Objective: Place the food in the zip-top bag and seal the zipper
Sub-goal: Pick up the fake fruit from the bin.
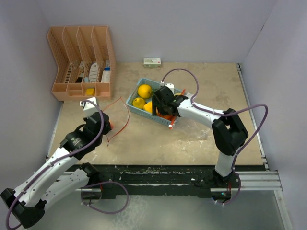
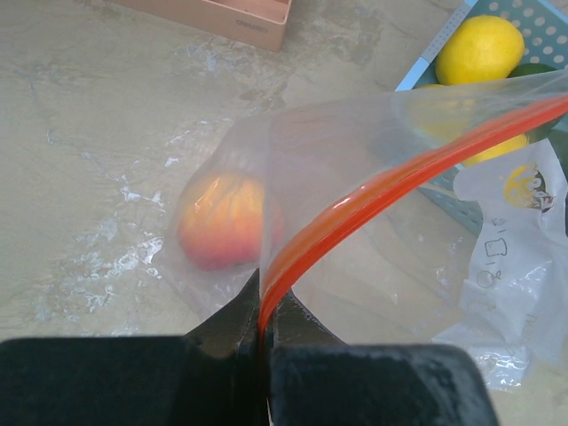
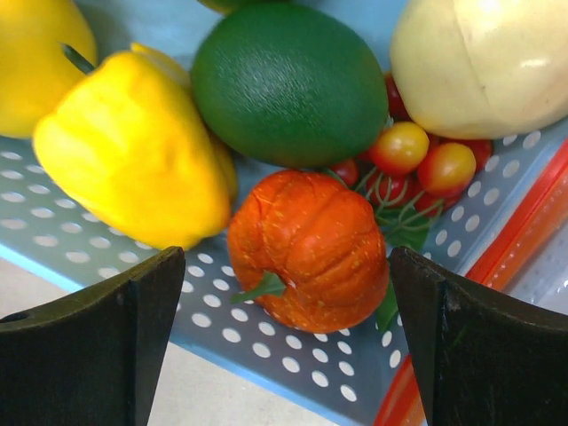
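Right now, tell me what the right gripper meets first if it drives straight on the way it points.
Probably the orange pumpkin toy, centred between the right gripper's open fingers in the blue basket; depth is unclear.

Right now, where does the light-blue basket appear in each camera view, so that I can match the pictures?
Top external: the basket sits mid-table, slightly right of centre.
Left wrist: basket in the upper right corner, partly behind the zip-top bag.
Right wrist: basket fills most of the picture, holed floor across the bottom.
Shared landmark: the lemon inside it; in the right wrist view, perhaps the yellow at top left.
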